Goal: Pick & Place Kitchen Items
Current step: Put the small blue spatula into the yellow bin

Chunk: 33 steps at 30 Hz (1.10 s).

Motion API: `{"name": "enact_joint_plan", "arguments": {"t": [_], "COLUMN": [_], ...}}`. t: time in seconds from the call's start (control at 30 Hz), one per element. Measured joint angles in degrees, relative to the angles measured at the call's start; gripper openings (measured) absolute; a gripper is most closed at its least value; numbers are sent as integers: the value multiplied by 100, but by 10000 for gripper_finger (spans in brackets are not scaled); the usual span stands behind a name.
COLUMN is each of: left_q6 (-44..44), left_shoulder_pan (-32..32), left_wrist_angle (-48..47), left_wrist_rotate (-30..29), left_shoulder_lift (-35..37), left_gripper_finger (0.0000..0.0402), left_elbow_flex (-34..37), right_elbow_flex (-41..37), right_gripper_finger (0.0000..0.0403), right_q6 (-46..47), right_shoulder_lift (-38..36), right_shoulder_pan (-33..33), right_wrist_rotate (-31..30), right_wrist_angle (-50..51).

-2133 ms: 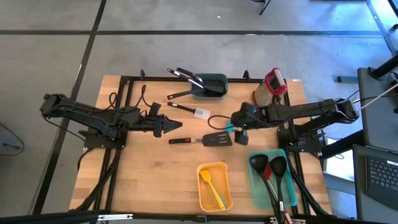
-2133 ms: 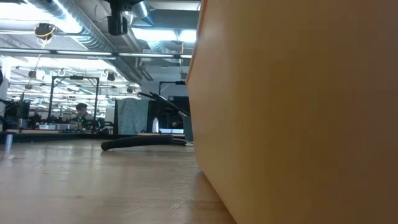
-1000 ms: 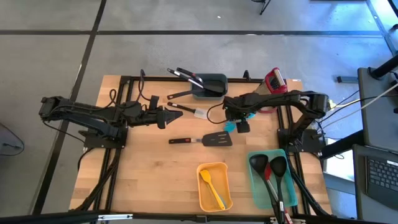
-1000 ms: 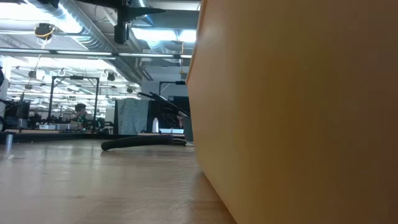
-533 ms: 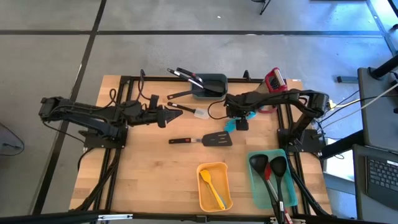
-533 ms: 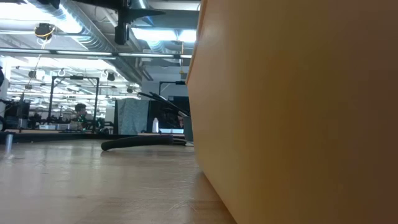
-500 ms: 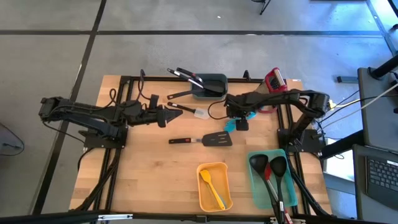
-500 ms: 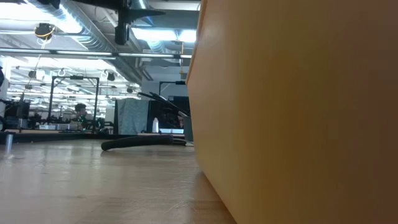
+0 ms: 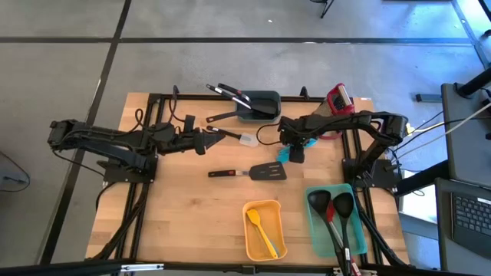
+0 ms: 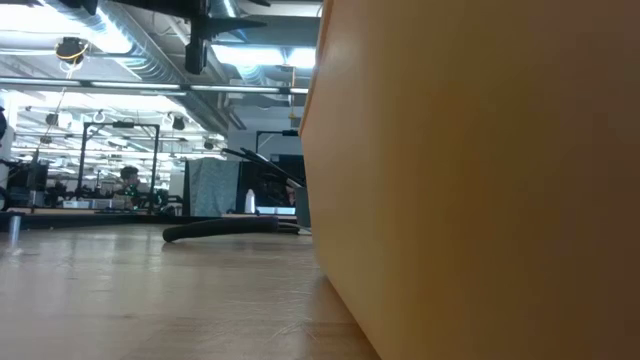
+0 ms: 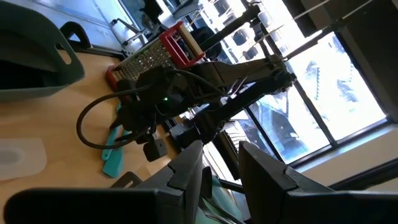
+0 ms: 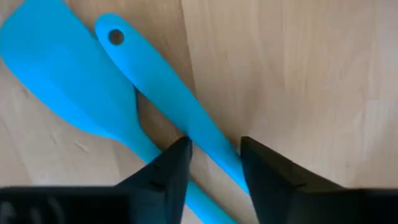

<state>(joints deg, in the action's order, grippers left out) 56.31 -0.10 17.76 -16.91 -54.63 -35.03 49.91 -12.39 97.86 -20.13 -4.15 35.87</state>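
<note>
Grey concrete floor surrounds a wooden table (image 9: 192, 222) framed by black rails. At the far edge sits a dark bin (image 9: 259, 105) with black utensils sticking out of it, and a grater with a red handle (image 9: 332, 110) lies near the far right corner. Along the near edge stand a yellow bin (image 9: 265, 230) holding a yellow spatula (image 9: 259, 230) and a teal bin (image 9: 335, 220) holding two black ladles (image 9: 331, 208).

Out on the wood lie a black turner with a red-trimmed handle (image 9: 249, 172), a white-headed spatula (image 9: 234, 136) and two teal spatulas (image 12: 93, 106) side by side, one overlapping the other.

The right gripper (image 12: 214, 165) is down at the table over the teal spatulas, right of centre. Its fingers (image 12: 171, 168) stand on either side of one spatula's handle, close to it; whether they pinch it yet cannot be told. The left gripper (image 11: 221, 168) hovers left of centre, near the handle of the white-headed spatula, its fingers partly spread with a clear gap and nothing between them.

From table height, the yellow bin's wall fills most of the picture.
</note>
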Motion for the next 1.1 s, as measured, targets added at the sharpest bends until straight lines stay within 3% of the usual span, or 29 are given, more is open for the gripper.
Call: {"name": "enact_joint_plan", "arguments": {"t": [0.27, 0.5, 0.7, 1.1], "left_q6": [-2, -4, -4, 6], "left_shoulder_pan": [0, 0, 0, -2], "left_wrist_angle": [0, 0, 0, 2], "left_wrist_rotate": [-127, -147, -147, -1], "left_shoulder_lift": [0, 0, 0, 0], "left_gripper_finger": [98, 98, 98, 97], "left_elbow_flex": [0, -2, -1, -2], "right_elbow_flex": [11, 362, 712, 907], "right_gripper_finger": [65, 57, 48, 17], "right_q6": [457, 857, 1458, 2092], "right_shoulder_lift": [3, 81, 97, 72], "right_shoulder_pan": [132, 278, 350, 553], "right_wrist_rotate": [67, 84, 779, 1039], "right_wrist_angle": [-116, -60, -569, -740]}}
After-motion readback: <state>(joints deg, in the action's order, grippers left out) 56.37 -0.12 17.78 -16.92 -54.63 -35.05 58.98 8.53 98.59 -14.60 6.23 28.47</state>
